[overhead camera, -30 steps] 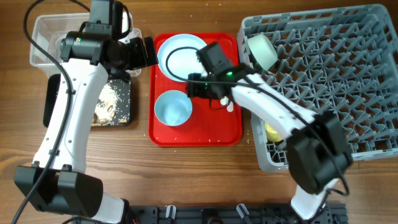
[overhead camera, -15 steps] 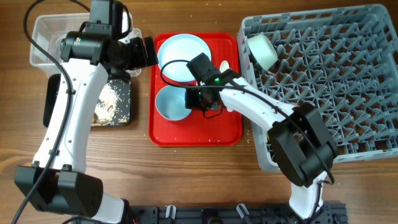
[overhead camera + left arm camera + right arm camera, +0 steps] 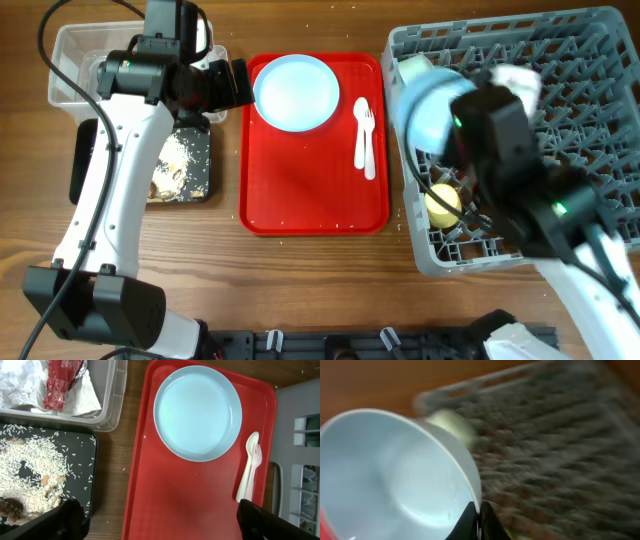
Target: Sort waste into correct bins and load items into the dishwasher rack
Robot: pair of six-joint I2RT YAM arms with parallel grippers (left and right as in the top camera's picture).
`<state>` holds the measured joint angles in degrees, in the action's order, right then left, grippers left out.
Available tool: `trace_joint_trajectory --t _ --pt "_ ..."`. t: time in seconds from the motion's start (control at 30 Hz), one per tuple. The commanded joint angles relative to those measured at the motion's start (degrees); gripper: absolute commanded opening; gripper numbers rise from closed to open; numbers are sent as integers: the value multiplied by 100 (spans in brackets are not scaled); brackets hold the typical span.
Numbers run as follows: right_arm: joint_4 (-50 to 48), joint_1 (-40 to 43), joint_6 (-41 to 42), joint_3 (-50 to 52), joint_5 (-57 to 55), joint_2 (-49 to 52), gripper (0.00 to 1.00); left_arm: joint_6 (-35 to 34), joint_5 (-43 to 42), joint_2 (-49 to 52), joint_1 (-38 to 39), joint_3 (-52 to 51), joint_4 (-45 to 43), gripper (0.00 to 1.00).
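While it is clamped by its rim between the closed fingers of the right gripper [image 3: 479, 514], the round pale-blue bowl [image 3: 395, 475] is held tilted above the left edge of the large grey pegged plastic dishwasher rack [image 3: 570, 90]; both views of it are blurred. Inside the rack, a second mint bowl [image 3: 413, 68] is seen at its upper-left corner, and a small yellow cup [image 3: 443, 205] lies lower along the same side. On the flat red serving tray [image 3: 300, 190], a round pale-blue plate [image 3: 296, 92] is noted, with the white plastic fork and spoon [image 3: 365, 135] laid together just beside it. The left gripper [image 3: 159, 507] is recorded as spread wide and empty above the red tray. In the clear rectangular plastic tub [image 3: 114, 405], crumpled white napkins [image 3: 20, 385] and a red sauce packet [image 3: 62, 380] are found; crumbly beige food scraps [image 3: 30, 470] are spread in the adjacent black rectangular tray [image 3: 93, 460].
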<state>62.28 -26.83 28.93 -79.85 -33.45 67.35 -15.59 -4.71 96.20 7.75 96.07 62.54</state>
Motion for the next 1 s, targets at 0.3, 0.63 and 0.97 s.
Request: trace_joint_trajectory --t 0.3,0.63,0.97 --pt "564 -9 -2782 7 -3018 2629 4 13 31 -61 -20 57 -15 100" --pt "409 -9 -2898 9 -3469 3348 4 13 31 -61 -20 57 -15 100" --pt "140 35 -3047 11 -3442 3696 5 13 31 -61 -20 57 -15 100"
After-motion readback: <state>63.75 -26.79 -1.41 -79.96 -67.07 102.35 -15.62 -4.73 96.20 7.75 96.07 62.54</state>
